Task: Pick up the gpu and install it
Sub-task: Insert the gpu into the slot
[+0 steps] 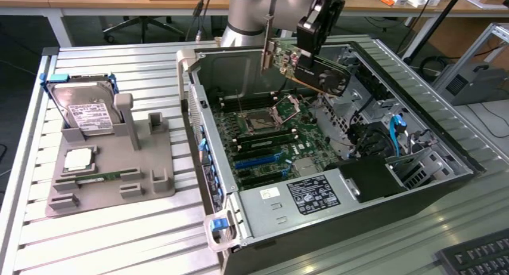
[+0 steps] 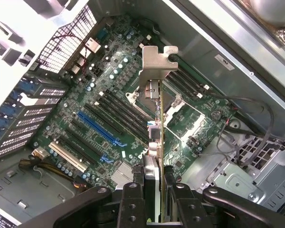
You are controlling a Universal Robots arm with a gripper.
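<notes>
gpu, thin dark expansion card with silver end bracket, hangs clamped between the black gripper's fingers above the open grey computer case's far end; held clear of the green motherboard, presumably to avoid snagging walls and cables.

Open air between gpu and motherboard, case walls close around (blue cables beside drive bays)

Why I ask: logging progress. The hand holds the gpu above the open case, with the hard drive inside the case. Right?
No. The hand holds the gpu above the open case, but the hard drive stands in the grey holder outside it; the exterior view shows this.
</notes>
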